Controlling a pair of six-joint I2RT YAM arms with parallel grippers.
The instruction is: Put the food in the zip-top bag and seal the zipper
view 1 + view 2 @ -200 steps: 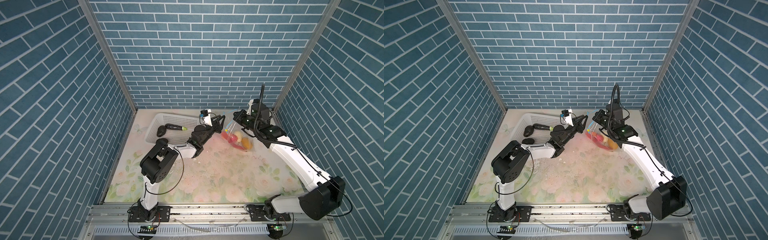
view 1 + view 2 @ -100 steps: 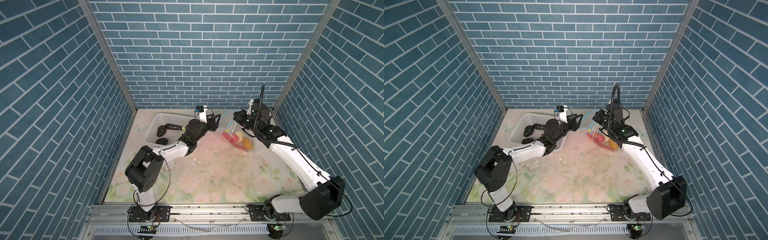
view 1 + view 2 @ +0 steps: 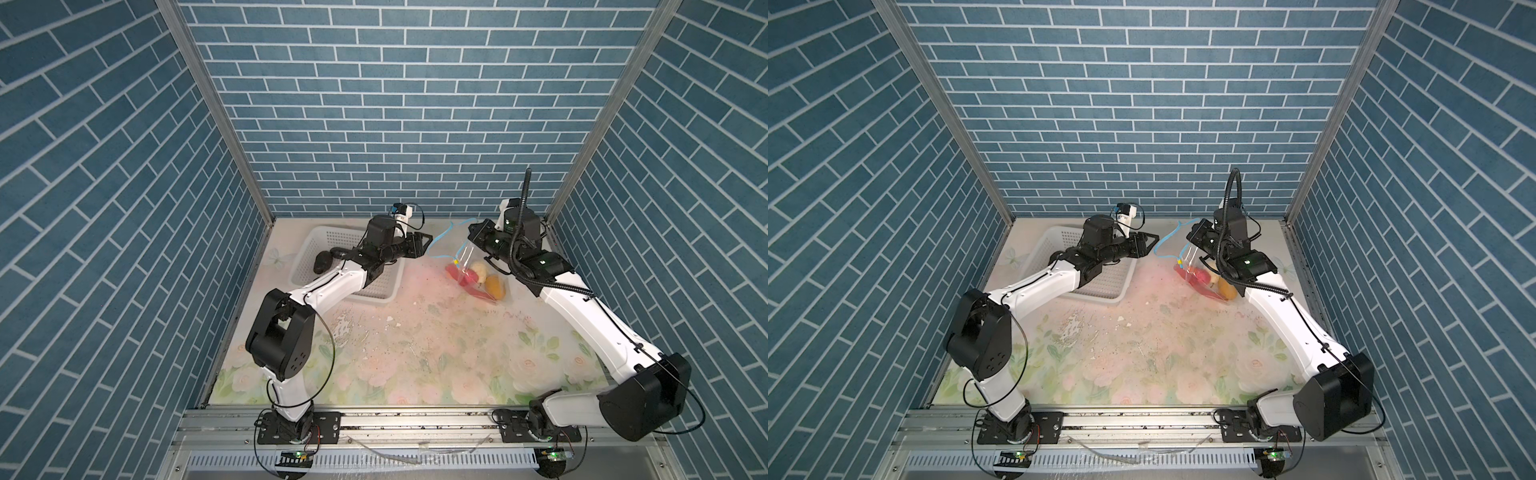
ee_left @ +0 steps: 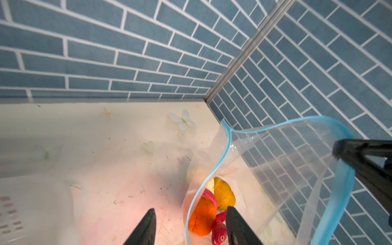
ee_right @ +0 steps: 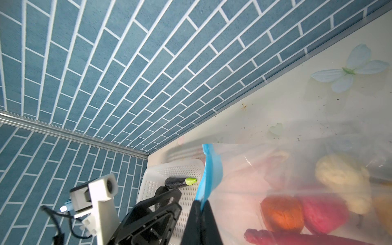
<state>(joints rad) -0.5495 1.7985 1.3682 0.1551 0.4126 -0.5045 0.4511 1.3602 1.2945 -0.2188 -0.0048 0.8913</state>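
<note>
The clear zip-top bag (image 3: 471, 272) hangs at the back right with its mouth gaping. My right gripper (image 5: 200, 204) is shut on the zipper (image 5: 210, 167), the light blue strip, and holds that edge up; both top views show it (image 3: 471, 230) (image 3: 1190, 235). A yellow slider (image 3: 456, 262) sits low on the strip. Inside the bag lies food: an orange lump (image 4: 202, 216), a yellow one (image 4: 223, 193), a pink one (image 5: 324, 214), a cream one (image 5: 339, 171) and a red chili (image 5: 286, 236). My left gripper (image 4: 191, 210) is open and empty, just outside the bag's mouth (image 3: 426, 245).
A white perforated basket (image 3: 328, 241) stands at the back left under my left arm. It holds black pieces (image 3: 323, 262), one with a green tip (image 5: 176, 182). Blue brick walls close in on the back and both sides. The flowered mat (image 3: 415, 353) spreads toward the front.
My left gripper has drawn back a little from the bag's mouth toward the basket, and its jaws have widened. The left elbow has swung left. The right gripper has kept its hold.
</note>
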